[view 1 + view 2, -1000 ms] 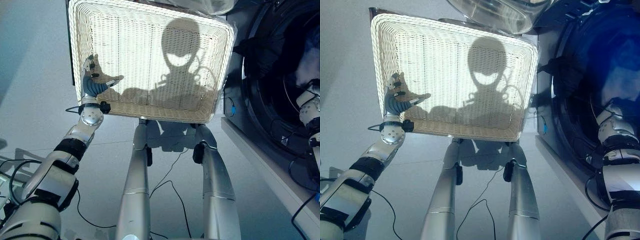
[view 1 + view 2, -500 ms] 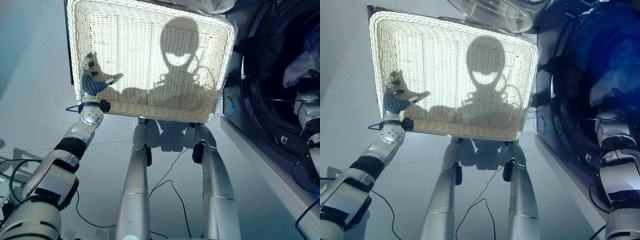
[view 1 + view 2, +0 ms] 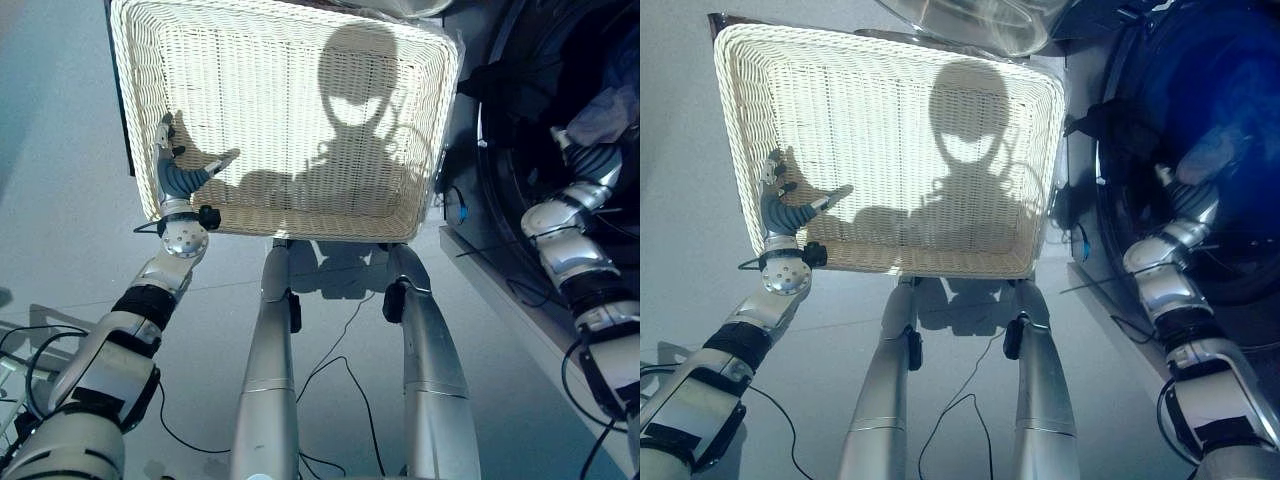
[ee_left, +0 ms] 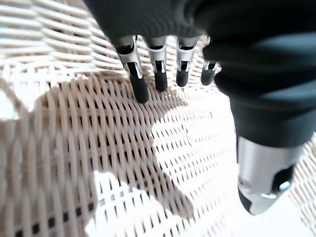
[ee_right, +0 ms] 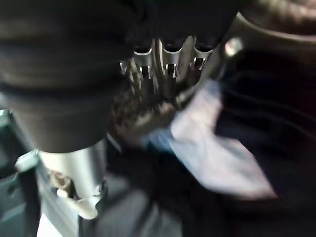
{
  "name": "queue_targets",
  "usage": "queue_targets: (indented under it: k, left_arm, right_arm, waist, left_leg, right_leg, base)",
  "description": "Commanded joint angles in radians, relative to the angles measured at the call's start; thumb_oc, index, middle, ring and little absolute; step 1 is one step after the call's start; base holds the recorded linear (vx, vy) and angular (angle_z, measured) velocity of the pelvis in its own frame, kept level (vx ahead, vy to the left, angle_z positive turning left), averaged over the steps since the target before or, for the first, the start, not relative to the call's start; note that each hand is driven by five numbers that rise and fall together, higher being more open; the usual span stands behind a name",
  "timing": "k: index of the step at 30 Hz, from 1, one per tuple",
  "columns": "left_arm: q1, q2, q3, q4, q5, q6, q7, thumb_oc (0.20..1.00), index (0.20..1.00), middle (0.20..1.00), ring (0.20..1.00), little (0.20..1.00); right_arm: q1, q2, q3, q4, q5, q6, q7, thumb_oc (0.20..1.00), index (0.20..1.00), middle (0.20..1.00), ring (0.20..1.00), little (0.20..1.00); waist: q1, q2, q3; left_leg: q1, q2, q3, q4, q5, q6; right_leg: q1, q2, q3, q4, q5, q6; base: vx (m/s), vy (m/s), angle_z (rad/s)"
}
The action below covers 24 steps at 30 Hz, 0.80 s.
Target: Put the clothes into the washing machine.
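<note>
Right hand inside the washing machine, finger state indiscernible, pale cloth blurred beyond; left hand relaxed, fingers straight, on the wicker basket.

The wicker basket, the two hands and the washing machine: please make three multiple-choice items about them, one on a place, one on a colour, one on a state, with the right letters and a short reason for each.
1. Where is the right hand?
A. Inside the basket
B. At the dark opening of the washing machine
C. On the floor

2. What colour is the basket?
A. Cream white
B. Dark brown
C. Red

3. How is the left hand?
A. Curled round a garment
C. Curled round the basket's rim
B. Open, fingers straight over the wicker, holding nothing

Answers:
1 B: the right arm reaches into the drum opening, beside a pale cloth.
2 A: the weave is pale cream in both eye views.
3 B: the left wrist view shows straight fingers above bare wicker.
</note>
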Motion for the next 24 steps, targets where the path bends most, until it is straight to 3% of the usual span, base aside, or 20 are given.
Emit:
queue_targets:
  k: [1,13,22,24]
  left_arm:
    - [0.028,-0.085,0.009,0.01,0.065,0.019,-0.008,1.0,1.0,1.0,1.0,1.0]
    - [0.124,-0.133,0.041,-0.018,0.131,0.055,0.005,1.0,1.0,1.0,1.0,1.0]
    - [0.283,-0.187,0.061,0.003,0.182,0.024,-0.089,1.0,1.0,1.0,1.0,1.0]
    - [0.283,-0.187,0.061,0.003,0.182,0.024,-0.089,1.0,1.0,1.0,1.0,1.0]
  right_arm:
    - [0.068,-0.016,0.012,-0.077,-0.054,-0.045,0.077,1.0,1.0,1.0,1.0,1.0]
    - [0.223,0.088,0.088,-0.206,-0.146,-0.191,0.346,1.0,1.0,1.0,1.0,1.0]
    - [0.407,0.149,0.12,-0.168,-0.139,-0.278,0.506,1.0,1.0,1.0,1.0,1.0]
    - [0.407,0.149,0.12,-0.168,-0.139,-0.278,0.506,1.0,1.0,1.0,1.0,1.0]
  waist:
    - [-0.004,0.001,-0.019]
    - [-0.012,-0.012,-0.019]
    - [0.001,-0.026,-0.019]
    - [0.001,-0.026,-0.019]
  left_leg:
    - [-0.001,-0.063,0.052,0.1,-0.092,0.071]
    - [0.071,-0.067,0.062,0.131,-0.106,0.081]
    - [0.341,-0.05,0.077,0.087,-0.131,0.083]
    - [0.341,-0.05,0.077,0.087,-0.131,0.083]
  right_leg:
    - [0.052,0.072,0.029,-0.072,0.074,0.074]
    - [0.113,0.072,0.04,-0.053,0.063,0.065]
    - [0.363,0.052,0.035,-0.076,0.036,0.069]
    - [0.363,0.052,0.035,-0.076,0.036,0.069]
  base:
    - [0.0,0.0,0.0]
    - [-0.01,0.017,0.0]
    - [-0.02,0.025,-0.01]
    - [0.0,0.0,0.0]
